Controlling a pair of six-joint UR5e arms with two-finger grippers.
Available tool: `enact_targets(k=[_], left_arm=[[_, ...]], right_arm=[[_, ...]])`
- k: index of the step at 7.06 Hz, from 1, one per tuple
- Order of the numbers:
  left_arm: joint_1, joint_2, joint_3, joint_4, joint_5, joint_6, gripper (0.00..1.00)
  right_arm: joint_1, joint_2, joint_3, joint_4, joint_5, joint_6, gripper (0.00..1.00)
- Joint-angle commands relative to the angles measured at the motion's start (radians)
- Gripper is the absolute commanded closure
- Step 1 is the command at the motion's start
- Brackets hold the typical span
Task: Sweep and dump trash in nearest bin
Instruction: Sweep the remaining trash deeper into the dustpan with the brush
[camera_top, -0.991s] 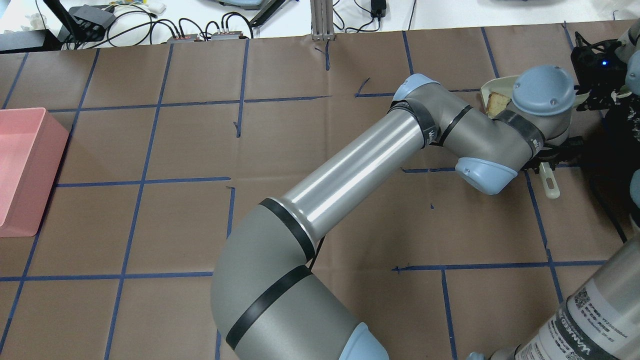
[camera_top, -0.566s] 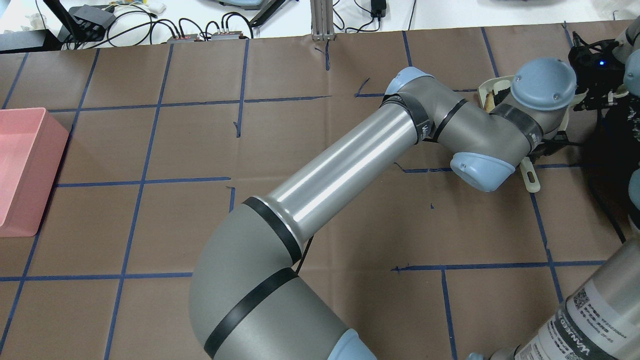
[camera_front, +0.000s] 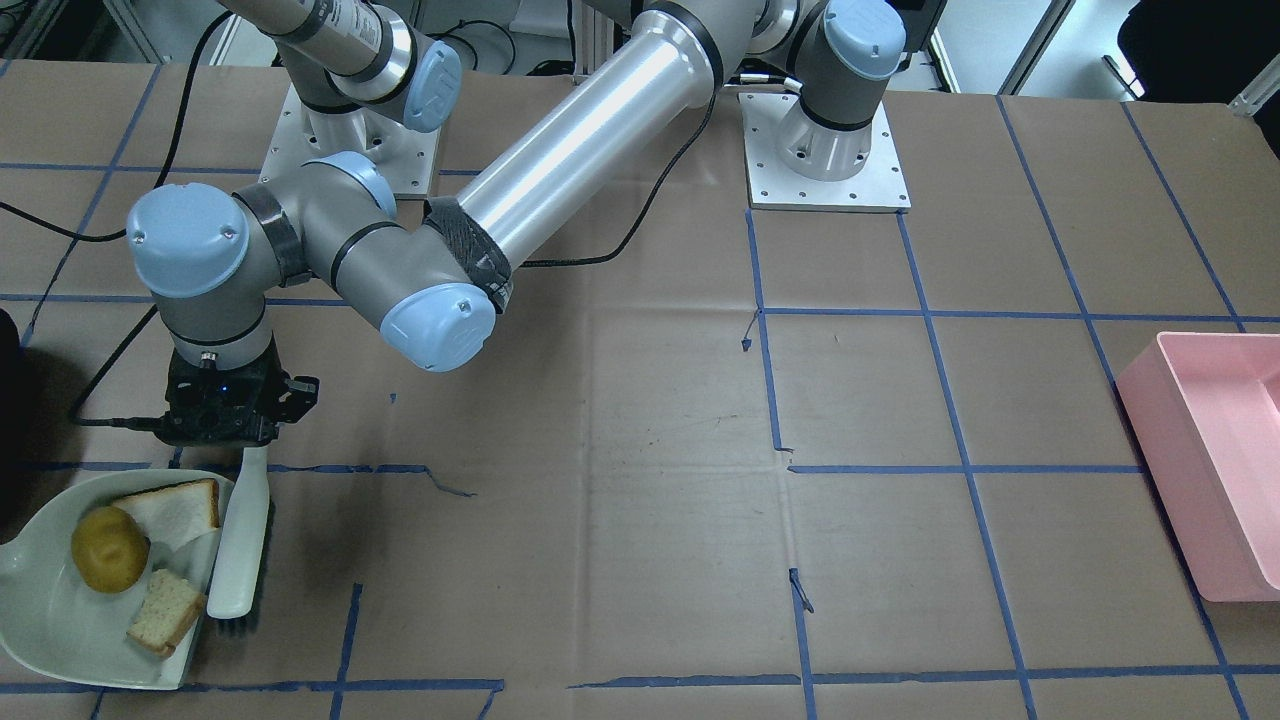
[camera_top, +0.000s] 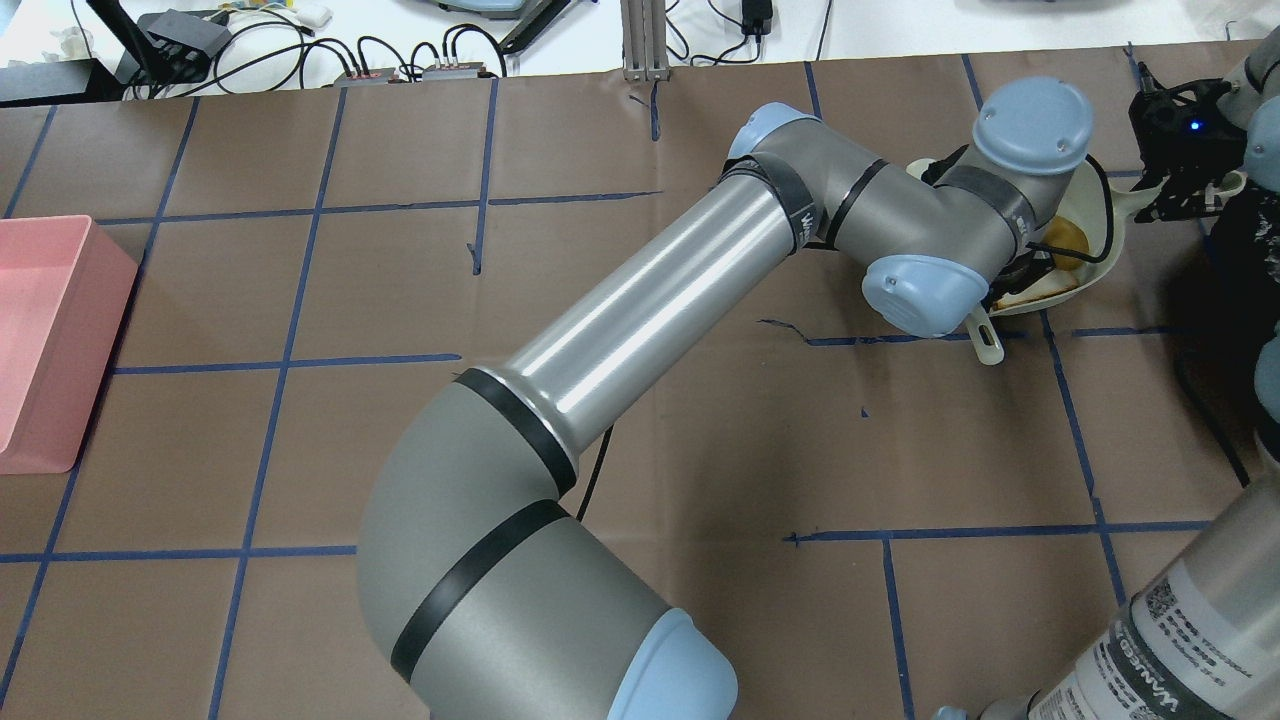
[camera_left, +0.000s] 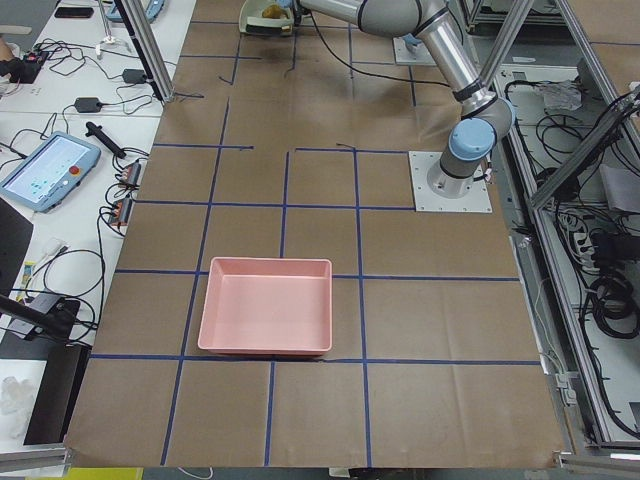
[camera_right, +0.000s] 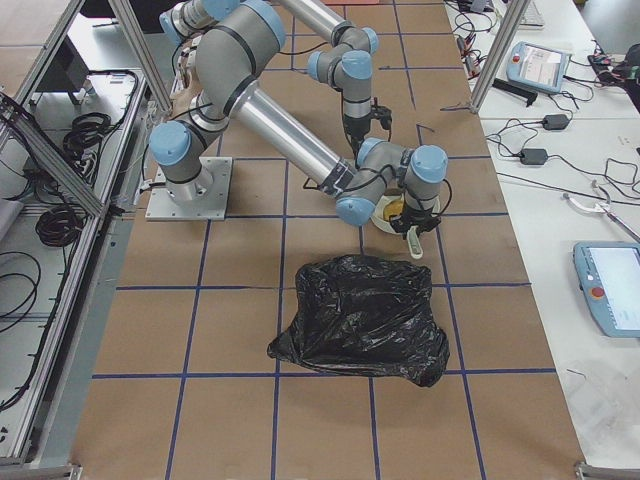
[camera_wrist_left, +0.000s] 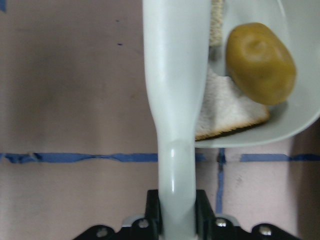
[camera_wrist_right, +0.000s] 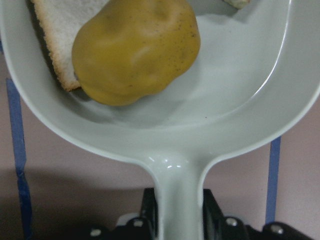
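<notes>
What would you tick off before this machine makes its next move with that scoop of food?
1. The potato and bread pieces inside the dustpan: ok.
2. The right pincer shut on the dustpan's handle: ok.
3. The left pincer shut on the brush: ok.
4. The brush clear of the dustpan: not ok, it lies along the open edge.
5. The black bag open on top: cannot tell.
</notes>
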Motion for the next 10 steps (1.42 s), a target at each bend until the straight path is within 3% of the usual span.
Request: enact_targets(k=[1,4,6,10], left_arm=[[0.002,-0.07,0.116,-0.101,-0.005,0.004,1.0],[-0.001,-0.111,0.167,-0.144,-0.036,0.003,1.0],[-0.004,-0.141,0.224,-0.137,-0.164,0.003,1.0],[-0.007,-0.158,0.256,-0.08,-0.272,0.122,1.0]], right_arm=[[0.0,-0.002,0.0,0.005,0.006,0.002,1.0],[0.0,-0.003,0.0,0.007,0.006,0.002,1.0],[0.002,-0.002,0.0,0.008,0.005,0.002,1.0],[0.002,-0.002,0.005,0.014,0.006,0.003,1.0]])
